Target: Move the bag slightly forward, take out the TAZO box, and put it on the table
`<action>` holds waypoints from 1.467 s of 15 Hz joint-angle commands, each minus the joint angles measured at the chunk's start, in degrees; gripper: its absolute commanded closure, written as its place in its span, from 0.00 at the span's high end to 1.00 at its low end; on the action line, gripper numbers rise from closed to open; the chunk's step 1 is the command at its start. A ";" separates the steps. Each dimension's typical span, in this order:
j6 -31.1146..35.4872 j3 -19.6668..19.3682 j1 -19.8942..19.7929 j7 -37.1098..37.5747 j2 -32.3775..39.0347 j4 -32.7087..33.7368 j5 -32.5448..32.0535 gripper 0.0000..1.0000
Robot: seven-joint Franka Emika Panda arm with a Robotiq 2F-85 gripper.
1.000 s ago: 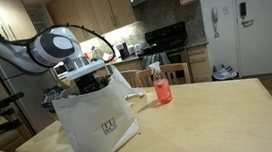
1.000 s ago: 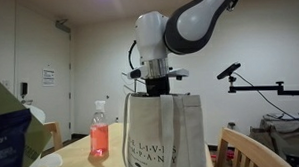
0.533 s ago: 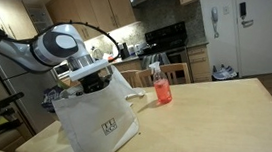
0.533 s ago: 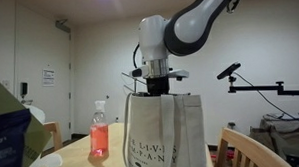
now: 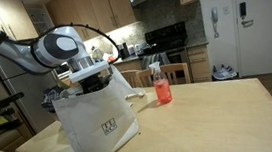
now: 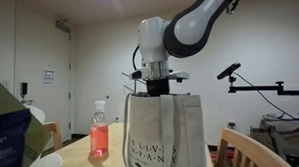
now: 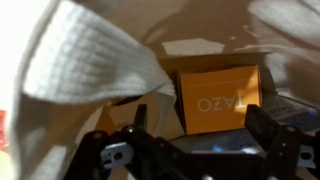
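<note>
The gripper (image 5: 93, 83) is sunk into the mouth of the white cloth bag (image 5: 98, 123), which stands on the table (image 5: 218, 114). In the wrist view its jaws are spread wide, gripping nothing. The orange TAZO box (image 7: 215, 95) lies inside the bag just ahead, in line with the gap. A red spray bottle (image 5: 161, 89) stands outside the bag, apart from the gripper.

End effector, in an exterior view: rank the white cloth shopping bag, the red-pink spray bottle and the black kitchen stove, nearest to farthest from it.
1. White cloth shopping bag, around the end effector, which sits in its mouth.
2. Red-pink spray bottle, on the tan wooden table beside the bag.
3. Black kitchen stove, far behind in the background.
</note>
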 commanded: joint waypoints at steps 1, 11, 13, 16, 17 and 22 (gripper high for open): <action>0.13 0.02 0.21 0.49 0.15 -0.79 0.44 1.00; -0.61 0.08 0.64 1.04 -0.16 -2.49 0.02 1.00; -0.59 0.27 0.92 0.90 -0.27 -2.64 0.03 1.00; -0.70 0.44 1.70 1.44 -0.88 -3.38 -0.47 1.00; -0.65 0.56 2.00 1.55 -1.11 -3.65 -0.50 1.00; -0.33 1.38 3.37 2.10 -2.14 -4.81 -0.90 1.00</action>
